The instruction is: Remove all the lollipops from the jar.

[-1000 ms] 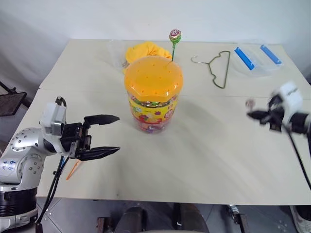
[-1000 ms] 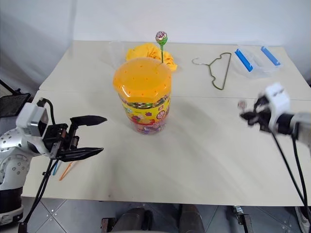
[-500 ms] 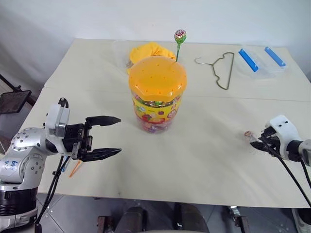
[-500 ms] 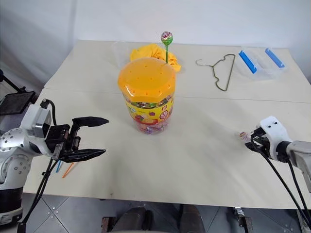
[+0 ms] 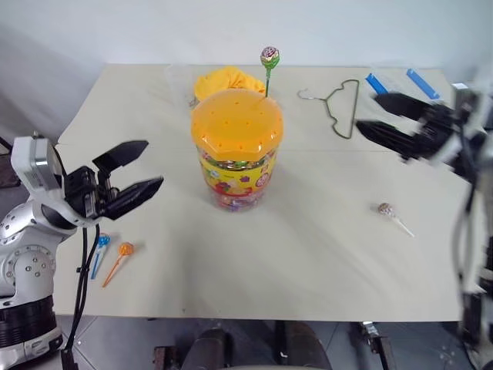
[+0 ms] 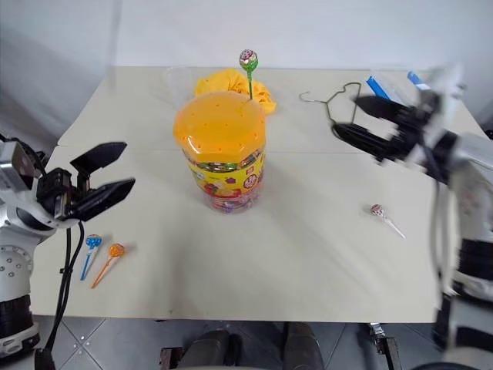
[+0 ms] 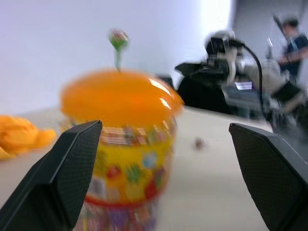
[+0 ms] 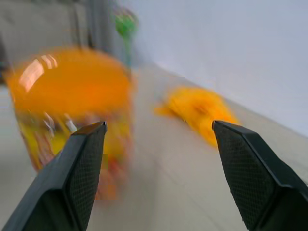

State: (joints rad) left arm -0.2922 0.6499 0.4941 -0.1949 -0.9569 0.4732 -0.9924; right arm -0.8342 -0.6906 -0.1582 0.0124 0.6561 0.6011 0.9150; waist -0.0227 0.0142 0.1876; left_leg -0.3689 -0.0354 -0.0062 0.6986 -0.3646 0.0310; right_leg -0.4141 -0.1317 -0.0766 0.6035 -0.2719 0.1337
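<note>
The jar (image 5: 236, 153) sits mid-surface (image 5: 323, 254) with its orange lid on, and one green-stick lollipop (image 5: 269, 58) pokes up from the lid's far edge. Three other lollipops are already lying out: a blue one (image 5: 101, 245) and an orange one (image 5: 123, 251) side by side near the left front edge, a white-stick one (image 5: 387, 211) off to the right. Left end effector (image 5: 137, 168) hangs left of the jar, released and wide. Right end effector (image 5: 368, 113) hovers up right of the jar, fingers spread, nothing in them. Yellow cloth (image 5: 225, 79) is behind the jar
</note>
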